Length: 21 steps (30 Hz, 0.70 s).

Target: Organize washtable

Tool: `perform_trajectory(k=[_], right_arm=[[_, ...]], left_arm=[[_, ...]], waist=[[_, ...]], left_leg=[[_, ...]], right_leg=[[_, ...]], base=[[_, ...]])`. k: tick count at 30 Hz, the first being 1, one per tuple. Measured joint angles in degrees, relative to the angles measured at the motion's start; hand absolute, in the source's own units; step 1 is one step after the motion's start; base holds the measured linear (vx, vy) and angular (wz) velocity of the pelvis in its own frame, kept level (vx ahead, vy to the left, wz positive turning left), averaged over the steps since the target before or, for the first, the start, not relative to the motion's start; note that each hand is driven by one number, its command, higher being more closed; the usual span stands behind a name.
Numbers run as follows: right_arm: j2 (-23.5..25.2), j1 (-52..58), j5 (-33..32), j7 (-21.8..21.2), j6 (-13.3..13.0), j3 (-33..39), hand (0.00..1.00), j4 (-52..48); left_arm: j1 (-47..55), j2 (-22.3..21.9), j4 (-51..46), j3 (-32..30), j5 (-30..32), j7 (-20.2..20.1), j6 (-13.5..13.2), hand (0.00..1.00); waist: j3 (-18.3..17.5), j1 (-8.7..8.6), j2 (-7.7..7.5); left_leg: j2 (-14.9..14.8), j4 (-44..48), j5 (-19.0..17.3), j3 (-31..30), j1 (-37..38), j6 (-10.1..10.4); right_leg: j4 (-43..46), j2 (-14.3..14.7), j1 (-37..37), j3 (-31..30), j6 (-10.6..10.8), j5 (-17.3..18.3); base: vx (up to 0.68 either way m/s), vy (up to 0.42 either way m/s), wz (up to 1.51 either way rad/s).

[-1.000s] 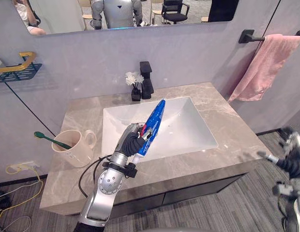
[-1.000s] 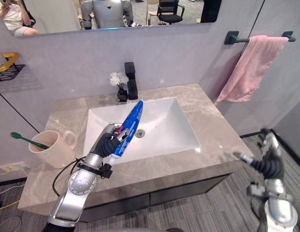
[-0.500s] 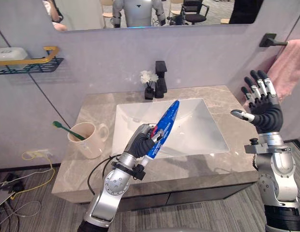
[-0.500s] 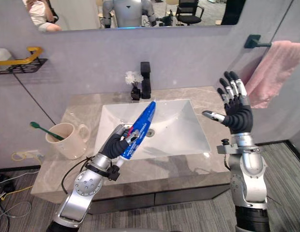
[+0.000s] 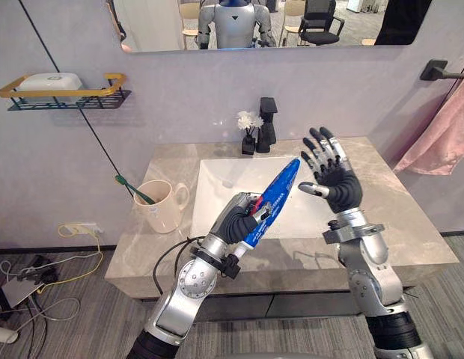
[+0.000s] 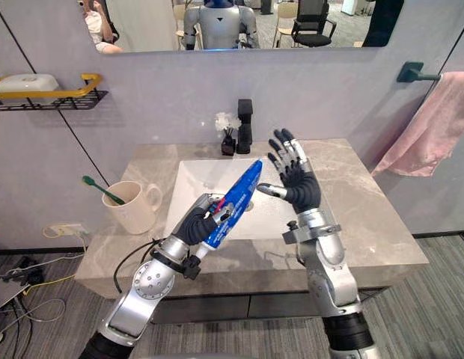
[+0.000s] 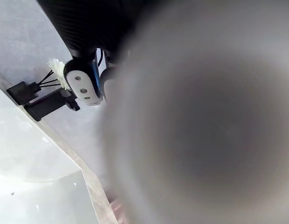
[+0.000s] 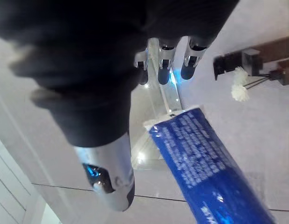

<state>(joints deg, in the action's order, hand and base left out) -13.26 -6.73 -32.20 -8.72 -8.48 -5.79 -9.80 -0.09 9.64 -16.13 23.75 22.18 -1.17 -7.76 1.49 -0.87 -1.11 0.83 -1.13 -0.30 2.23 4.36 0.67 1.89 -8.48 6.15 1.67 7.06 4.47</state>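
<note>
The left robot hand (image 5: 236,221) is clamping its curled fingers round the lower part of a glossy blue toothpaste tube (image 5: 271,203), holding it slanted in the air over the front rim of the basin (image 5: 217,179), flat crimped end pointing up and away. The right robot hand (image 5: 331,178) is hovering just beside that crimped end with its fingers spread straight and its thumb reaching toward the tube; in the right wrist view the thumb seems to be stopping just short of it, though I cannot be sure they are apart. The basin is a smooth white rectangle sunk into a veined grey marble bench (image 5: 419,232). On the bench's left part a rounded cream mug (image 5: 159,207) is standing upright with a green toothbrush (image 5: 135,189) leaning out of it. At the back a boxy matt black faucet (image 5: 267,126) is standing next to a small dark vase of white flowers (image 5: 249,127). A soft pink towel (image 5: 441,138) is hanging on the right wall, and a wire shelf with a yellow rail (image 5: 63,90) is carrying a white oval soap (image 5: 49,79). Compared with half a second ago, the camera has swung, and the right robot hand has come in from well out to the right, while the left grip on the tube is staying as it was.
</note>
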Motion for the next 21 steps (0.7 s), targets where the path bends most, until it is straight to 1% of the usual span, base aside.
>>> perform_trajectory(k=[3, 5, 7, 10, 17, 21], right_arm=[[0.7, -0.4, -2.2, 0.0, 0.0, -1.1, 0.00, 0.5], [1.1, -0.4, -3.5, 0.0, 0.0, -1.8, 0.00, 1.0], [2.7, -0.4, -4.7, 0.1, 0.0, -1.9, 0.00, 2.5], [3.9, -0.4, -7.8, 0.1, 0.0, -2.0, 0.00, 3.3], [6.1, -0.2, -11.3, 0.0, 0.1, -2.3, 0.00, 6.4], [6.6, 0.1, -13.0, -0.2, 0.1, -4.2, 0.00, 6.9]], left_arm=[[-0.1, -0.2, 0.0, 0.7, 0.0, 0.2, 0.0, 1.00], [-0.3, -0.3, 0.0, 0.8, 0.0, 0.2, 0.0, 1.00], [-1.1, -0.4, 0.0, 0.9, 0.0, 0.5, 0.0, 1.00], [-1.4, -0.6, 0.0, 0.9, 0.0, 1.4, 0.0, 1.00], [-1.4, -0.6, 0.2, 0.8, 0.1, 1.7, 0.1, 1.00], [-1.4, -0.6, 0.5, 0.8, 0.1, 2.5, 0.1, 1.00]], waist=[[0.0, 0.04, 0.01], [-0.1, 0.09, -0.10], [-0.1, 0.15, -0.37], [-0.1, 0.09, -0.43], [-0.1, 0.10, -0.74], [-0.1, 0.05, -1.15]], left_leg=[[0.0, -2.5, 1.8, -0.6, 0.5, 0.0], [0.0, -3.0, 2.3, -0.8, 0.7, -0.2], [0.1, -3.1, 2.7, -1.0, 0.7, -0.1], [0.1, -4.2, 3.3, -1.2, 1.2, -0.1], [0.1, -4.2, 3.3, -1.3, 1.4, -0.1], [0.1, -4.2, 3.3, -1.3, 1.4, 0.0]], right_leg=[[0.0, 0.1, -0.4, 0.7, -0.1, -0.1], [-0.1, 0.1, -0.4, 1.0, -0.1, -0.1], [-0.1, 0.0, -0.3, 1.1, -0.1, -0.1], [-0.1, 0.1, -0.2, 1.3, -0.1, -0.1], [-0.1, 0.0, 0.1, 1.4, -0.1, -0.1], [-0.1, 0.1, 0.1, 1.5, -0.1, -0.1]], base=[[-0.06, -0.017, 0.11], [-0.02, -0.015, 0.06], [-0.01, -0.018, 0.04], [-0.01, -0.013, 0.02], [0.00, -0.003, 0.00], [0.00, 0.000, 0.00]])
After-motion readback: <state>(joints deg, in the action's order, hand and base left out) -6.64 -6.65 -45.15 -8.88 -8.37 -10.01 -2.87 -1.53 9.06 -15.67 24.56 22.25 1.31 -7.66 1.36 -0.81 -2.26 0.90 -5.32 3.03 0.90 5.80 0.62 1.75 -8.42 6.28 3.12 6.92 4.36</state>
